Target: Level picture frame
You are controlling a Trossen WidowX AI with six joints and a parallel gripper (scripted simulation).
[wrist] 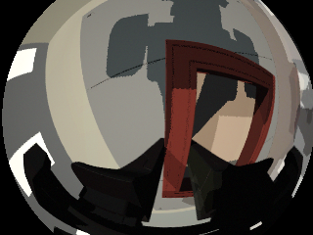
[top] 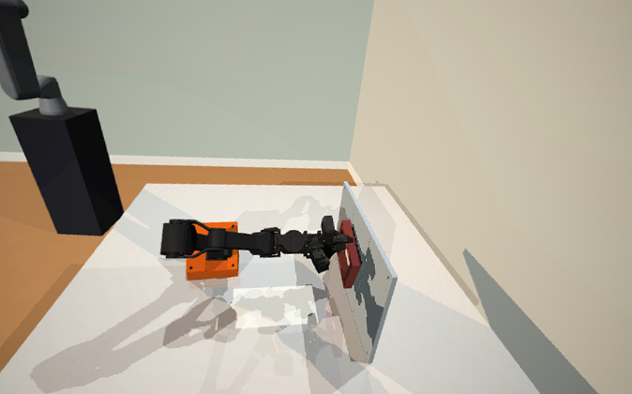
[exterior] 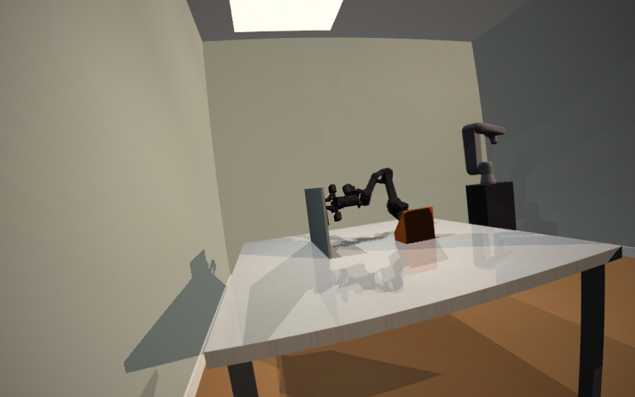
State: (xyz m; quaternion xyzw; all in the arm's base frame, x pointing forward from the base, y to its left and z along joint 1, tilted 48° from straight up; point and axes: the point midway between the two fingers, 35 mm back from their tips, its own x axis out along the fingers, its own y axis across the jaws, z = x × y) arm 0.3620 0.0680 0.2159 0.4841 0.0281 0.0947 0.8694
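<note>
Pale walls, wood floor, a glossy white desk (exterior: 421,289) with dark legs. On the desk an orange base block (top: 212,250) carries the black arm (top: 235,242), which reaches out level toward a grey upright wall panel (top: 373,269) standing near the desk's far edge.

End effector (top: 342,240) is at the panel face, clenched on the near rim of the dark red picture frame (top: 349,255). Fingers stand narrow but not fully together, with the frame's edge between them.

Wrist view: two dark fingers rise from the bottom, and the frame's red side rail (wrist: 176,124) runs down into the gap between them. The frame (wrist: 222,117) fills the space straight ahead of the end effector, flat against the panel (wrist: 78,105); its top rail slopes in this view, though lens curve makes true tilt hard to judge. The arm's shadow falls on the panel above and beside the frame.

Exterior view: only a thin red sliver (exterior: 327,216) shows just beyond the end effector (exterior: 333,203), at the panel (exterior: 316,220).
</note>
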